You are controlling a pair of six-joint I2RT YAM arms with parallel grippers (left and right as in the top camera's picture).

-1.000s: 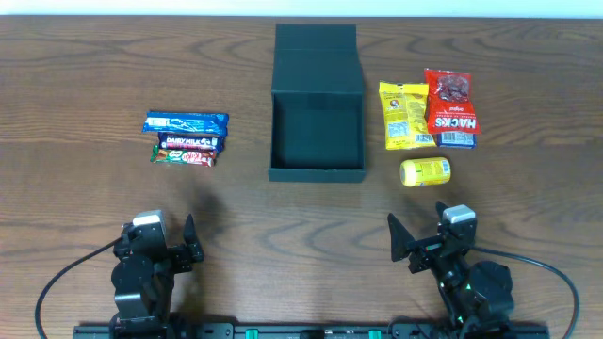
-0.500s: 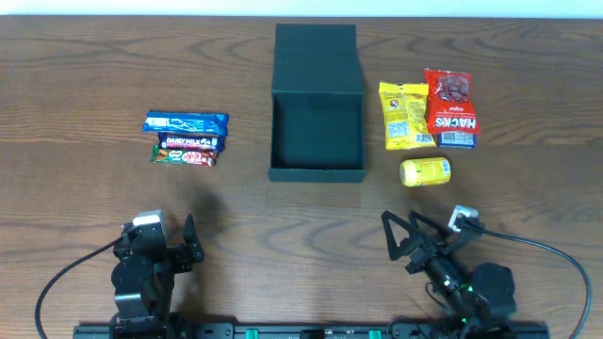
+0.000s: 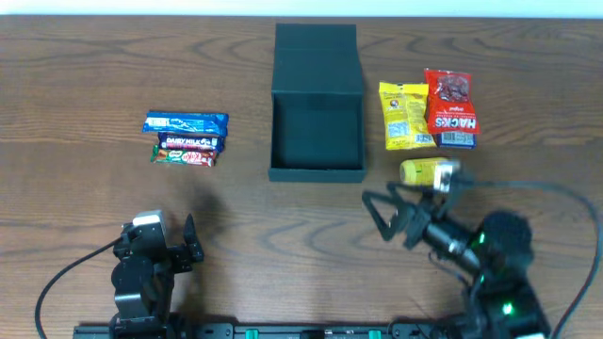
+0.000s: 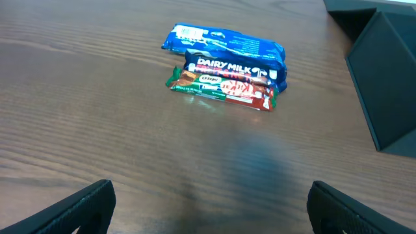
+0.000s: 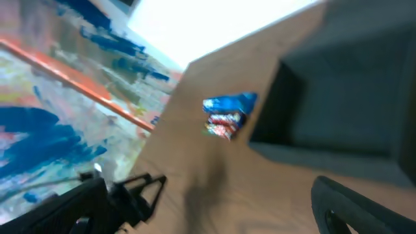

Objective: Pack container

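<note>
**Nothing packed yet**

The container (image 3: pixel 317 173) sits open and empty at the middle of the bench's (image 3: pixel 75 75) far edge; the left arm (image 3: pixel 141 268) and right arm (image 3: pixel 457 243) both have jaws wide open, holding nothing; next, I think, the right jaws must reach over to the container.

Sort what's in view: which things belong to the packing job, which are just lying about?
Job: open teal container; three chocolate bars; yellow packet; red Hacks packet; small yellow pack.
Lying about: only the arms' black cables.
</note>
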